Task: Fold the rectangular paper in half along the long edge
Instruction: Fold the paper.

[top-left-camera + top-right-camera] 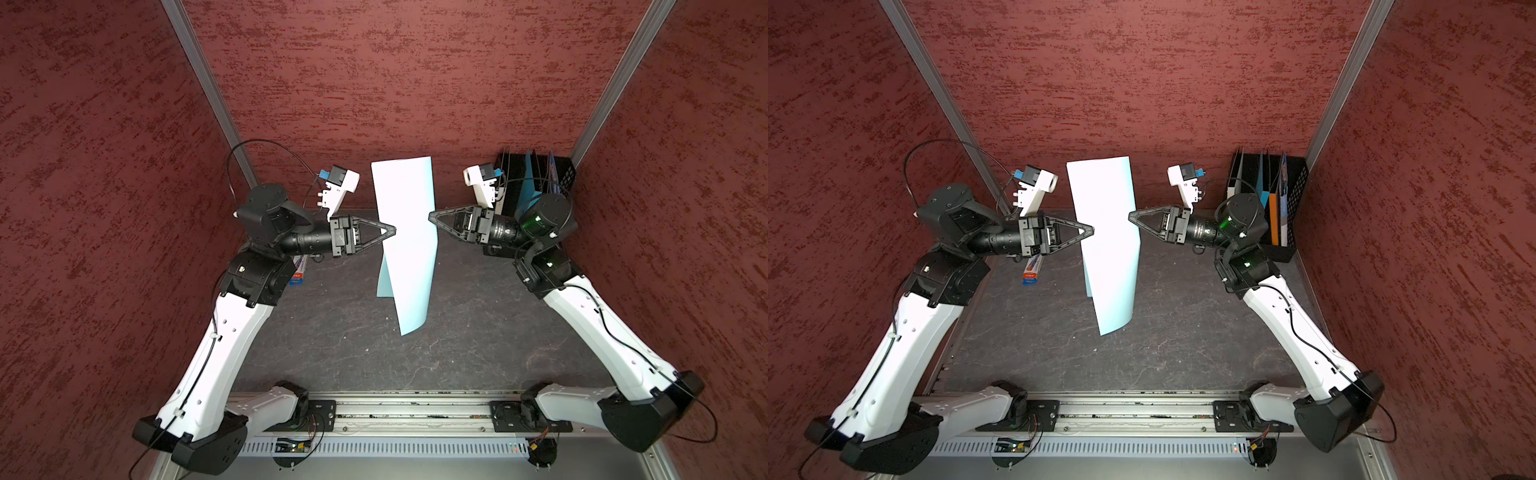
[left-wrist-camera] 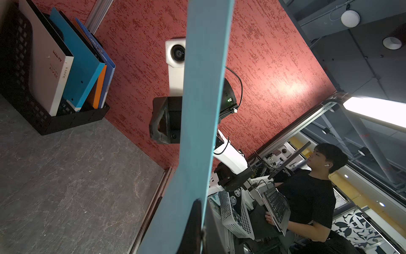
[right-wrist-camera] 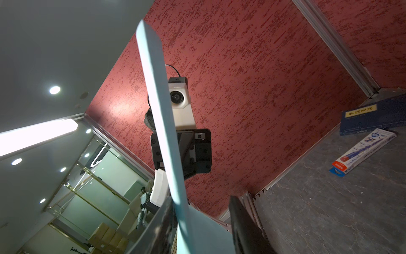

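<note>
Right wrist view shows the right gripper, jaws apart around the rectangular paper, upright above the table; the left gripper pinches its opposite edge, partly hidden. A pen box lies aside.

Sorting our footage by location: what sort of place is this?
Probably a robot lab's test cell: two arms on a rail, red panel walls boxing in the table, and a man with a keyboard outside.

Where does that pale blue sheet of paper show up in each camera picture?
In a top view: pale blue paper, centre.
In a top view: centre, slightly left.
Left wrist: edge-on strip through the middle.
Right wrist: slanted strip, middle.
Shared landmark: red textured wall.
</note>
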